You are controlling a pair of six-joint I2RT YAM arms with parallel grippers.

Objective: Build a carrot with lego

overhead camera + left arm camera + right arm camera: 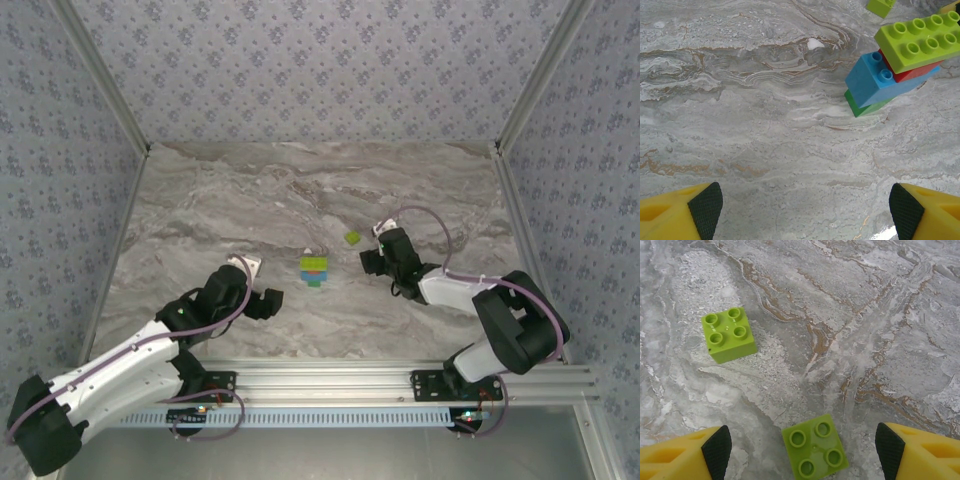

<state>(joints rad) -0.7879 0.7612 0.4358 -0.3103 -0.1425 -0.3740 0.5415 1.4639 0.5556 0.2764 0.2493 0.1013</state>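
Right wrist: the open, empty right gripper (801, 454) straddles a lime brick (815, 445), apparently its next pick. The left gripper (805, 212), open and empty, faces the carrot (900, 60)

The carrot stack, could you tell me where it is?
In the top view, the carrot stack sits centrally, between the left gripper and the right gripper.

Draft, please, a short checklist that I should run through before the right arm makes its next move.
1. The right gripper is open: ok.
2. The near lime brick lies between its fingers, studs up, ungripped: ok.
3. The far lime brick lies apart from both: ok.
4. The left gripper is open and empty: ok.
5. The carrot stands on the table, apart from the left gripper: ok.
6. The carrot's bricks are fully pressed together: cannot tell.
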